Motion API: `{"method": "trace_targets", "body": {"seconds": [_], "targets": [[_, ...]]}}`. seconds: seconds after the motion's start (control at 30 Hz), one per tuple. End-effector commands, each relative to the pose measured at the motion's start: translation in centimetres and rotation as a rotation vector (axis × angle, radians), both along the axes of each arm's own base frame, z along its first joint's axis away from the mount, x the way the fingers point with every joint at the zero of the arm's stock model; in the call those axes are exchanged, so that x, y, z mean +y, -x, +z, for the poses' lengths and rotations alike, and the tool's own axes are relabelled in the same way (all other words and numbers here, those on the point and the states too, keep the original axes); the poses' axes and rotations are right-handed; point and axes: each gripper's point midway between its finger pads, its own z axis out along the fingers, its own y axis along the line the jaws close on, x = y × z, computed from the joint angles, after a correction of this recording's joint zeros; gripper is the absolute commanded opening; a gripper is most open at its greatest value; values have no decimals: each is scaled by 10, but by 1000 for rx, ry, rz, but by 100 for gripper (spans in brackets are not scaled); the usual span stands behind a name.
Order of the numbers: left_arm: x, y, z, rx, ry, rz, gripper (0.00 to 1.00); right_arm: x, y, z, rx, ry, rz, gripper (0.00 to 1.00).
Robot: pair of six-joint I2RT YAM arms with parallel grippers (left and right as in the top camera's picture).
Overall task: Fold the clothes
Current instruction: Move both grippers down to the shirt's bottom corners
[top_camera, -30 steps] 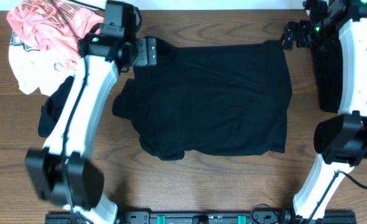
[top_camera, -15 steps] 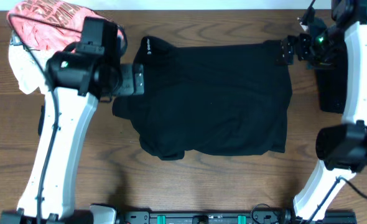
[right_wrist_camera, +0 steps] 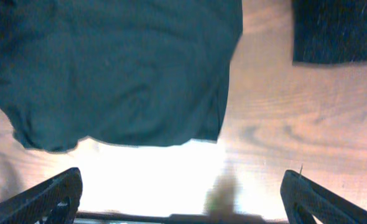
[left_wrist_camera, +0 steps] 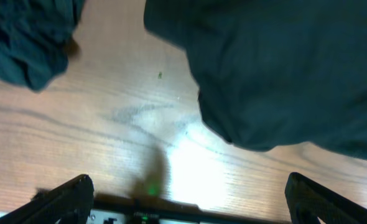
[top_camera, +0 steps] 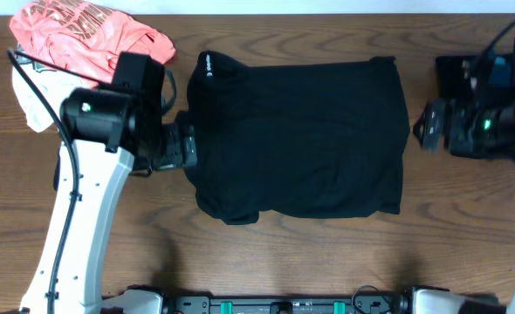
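The left gripper (left_wrist_camera: 185,191) hangs fingers spread wide, empty, over the brown wooden table (left_wrist_camera: 131,98) beside the flat black cotton T-shirt (top_camera: 303,131); the right gripper (right_wrist_camera: 182,190) is likewise splayed, holding nothing

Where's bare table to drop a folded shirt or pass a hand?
Free: the wood strip in front of the black shirt, up to the table edge, and the front right corner beside it. Crowded: back left, with the pink top over a white top; a dark cloth sits back right.
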Motion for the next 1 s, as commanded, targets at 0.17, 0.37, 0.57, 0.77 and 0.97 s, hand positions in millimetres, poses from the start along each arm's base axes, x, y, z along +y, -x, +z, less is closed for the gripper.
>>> {"method": "trace_targets", "body": {"seconds": [0.17,0.37,0.57,0.77,0.97], "targets": [[-9,42,-31,-51,131,95,98,11,34,-70,80,-60,-23,99],[-6,61,-77,-60,146,143,98,13,45,-120,100,-82,-67,96],[-7,58,-124,-40,145,162,97,13,47,-174,134,-85,-74,92],[-7,53,-153,-11,142,188,82,13,53,-218,160,-88,-86,81],[-9,45,-171,30,130,190,73,13,53,-244,144,-86,-92,68]]}}
